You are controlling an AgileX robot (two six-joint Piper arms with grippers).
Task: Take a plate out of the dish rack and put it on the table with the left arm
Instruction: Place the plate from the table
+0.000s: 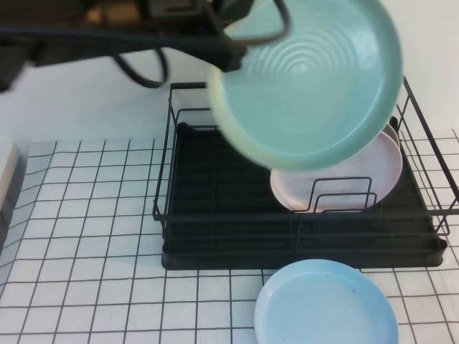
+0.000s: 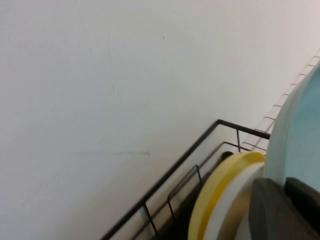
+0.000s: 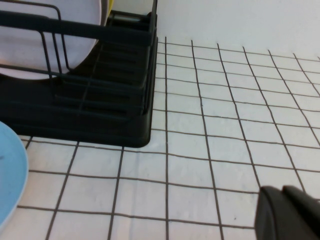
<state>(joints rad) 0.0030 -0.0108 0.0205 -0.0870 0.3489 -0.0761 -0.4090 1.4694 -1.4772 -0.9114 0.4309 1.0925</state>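
Plate lifted above the rack, held by my left arm.
Left tool (image 1: 228,51) pinches the plate (image 1: 308,82) rim; bare counter (image 1: 86,215) lies left. Right tool (image 3: 292,212) parked right; state unclear.

text: none readable | labels: none | brands: none | numbers: none | signs: none | checked: green plate (image 1: 308,93), pink plate (image 1: 344,175), blue plate (image 1: 326,304), dish rack (image 1: 215,215), bench (image 1: 86,236) | only marking: plain black grid lines on bench, no lettering
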